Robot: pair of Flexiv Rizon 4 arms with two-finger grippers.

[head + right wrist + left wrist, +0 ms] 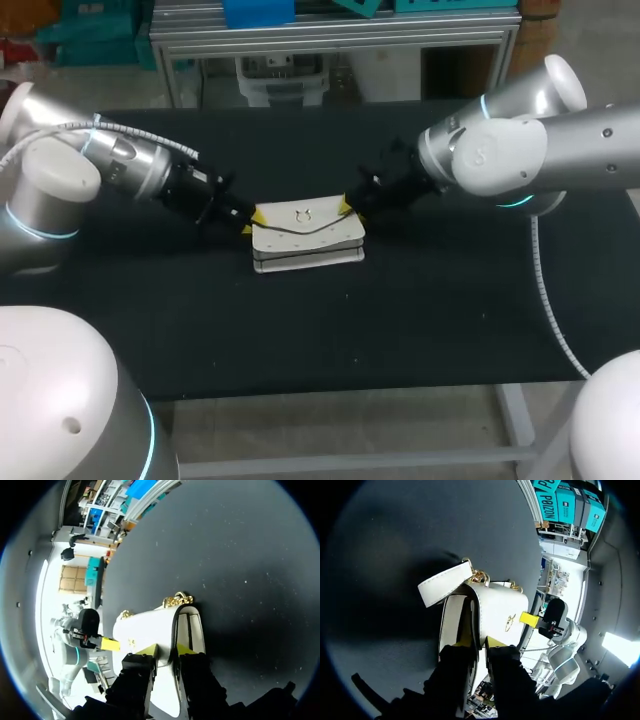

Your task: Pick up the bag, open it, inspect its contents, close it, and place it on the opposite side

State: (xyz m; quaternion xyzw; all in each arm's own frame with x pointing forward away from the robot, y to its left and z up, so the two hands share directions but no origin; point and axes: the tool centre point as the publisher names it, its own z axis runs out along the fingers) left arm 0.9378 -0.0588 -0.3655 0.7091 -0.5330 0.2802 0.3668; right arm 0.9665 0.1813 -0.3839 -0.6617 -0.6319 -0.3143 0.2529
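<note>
Two ends pinched: the bag looks in hand.
Left claw [480, 641] and right claw [166, 650], each nearly closed, nip the white bag [305, 238] by its flap edge; it sits between them on the counter [430, 320]. Next, likely an even joint release.

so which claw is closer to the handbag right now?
Neither, it's a tie. The left claw is shut on the white handbag at its left end, and the right claw is shut on its right end.
</note>
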